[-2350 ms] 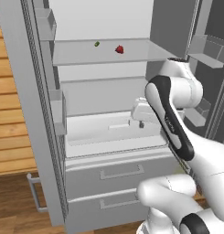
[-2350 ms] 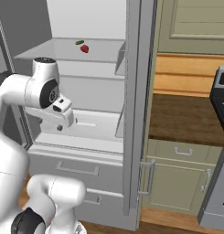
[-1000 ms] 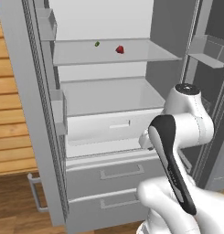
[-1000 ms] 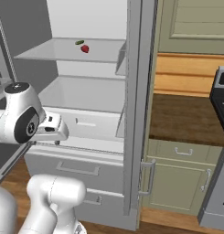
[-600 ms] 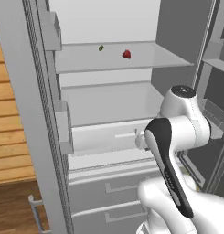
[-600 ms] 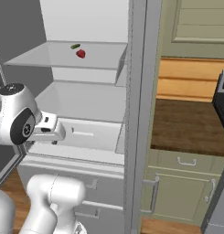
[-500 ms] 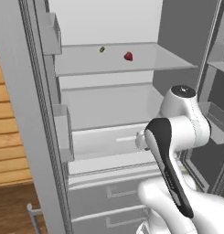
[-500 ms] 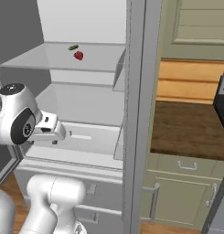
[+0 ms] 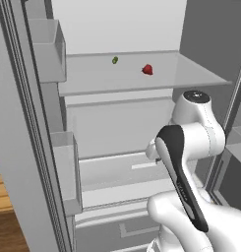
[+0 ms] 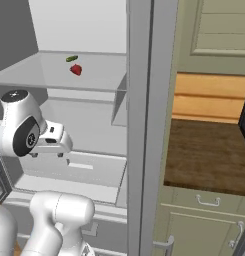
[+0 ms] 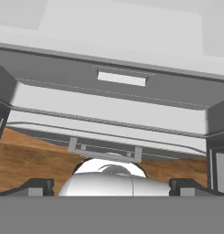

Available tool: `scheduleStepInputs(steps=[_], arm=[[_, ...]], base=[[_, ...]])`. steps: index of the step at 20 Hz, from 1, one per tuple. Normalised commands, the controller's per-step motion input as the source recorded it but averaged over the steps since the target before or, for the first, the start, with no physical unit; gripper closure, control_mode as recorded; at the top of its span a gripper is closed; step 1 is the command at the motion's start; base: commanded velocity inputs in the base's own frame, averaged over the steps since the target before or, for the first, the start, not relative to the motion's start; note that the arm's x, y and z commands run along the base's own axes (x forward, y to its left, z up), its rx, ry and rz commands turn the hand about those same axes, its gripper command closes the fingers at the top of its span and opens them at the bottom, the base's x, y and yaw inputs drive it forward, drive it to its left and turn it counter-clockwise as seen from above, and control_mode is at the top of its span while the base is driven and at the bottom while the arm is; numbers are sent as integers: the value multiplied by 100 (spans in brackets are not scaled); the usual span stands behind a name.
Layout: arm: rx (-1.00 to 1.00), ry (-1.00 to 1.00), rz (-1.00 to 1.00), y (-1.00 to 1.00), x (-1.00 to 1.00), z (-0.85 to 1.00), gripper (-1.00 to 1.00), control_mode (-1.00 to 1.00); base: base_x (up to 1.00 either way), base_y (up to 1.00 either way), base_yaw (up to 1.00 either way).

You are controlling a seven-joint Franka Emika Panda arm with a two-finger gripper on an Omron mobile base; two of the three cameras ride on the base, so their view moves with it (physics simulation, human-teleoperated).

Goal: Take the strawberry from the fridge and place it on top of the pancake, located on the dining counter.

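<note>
- We see the tall grey fridge standing open, its pale interior facing the base; the near door edge runs as a grey vertical post through the right base view.
- Two thin pale shelves span the compartment. The upper one's front edge is straight and bare, with open room above it up to the back wall.
- On the upper shelf we count one tiny red roundish strawberry and one smaller dark green item, apart from each other, the green one further back and to the left in the left base view.
- The strawberry reads as a matte red lump, slightly irregular, sitting free on the shelf towards its right half; in the right base view it lies at.
- Below the shelves is a wide pale drawer bin with open space over it.
- The white two-finger gripper hangs at bin height, well below the upper shelf and the strawberry.
- Its fingers stand spread to their widest, nothing between them; the two dark tips sit at opposite sides of the hand view.
- We count two door bins on the left door.
</note>
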Motion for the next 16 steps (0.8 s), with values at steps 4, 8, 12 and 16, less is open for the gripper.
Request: scheduleStepInputs(steps=[4, 8, 12, 16], arm=[[0, 0, 0, 0, 0, 0, -100, 100], [0, 0, 0, 0, 0, 0, -100, 100], [-2, -27, 0, 11, 27, 13, -100, -100], [0, -45, 0, 0, 7, 78, -100, -100]], base=[[57, 0, -1], [61, 0, 0], [12, 1, 0], [0, 0, 0]])
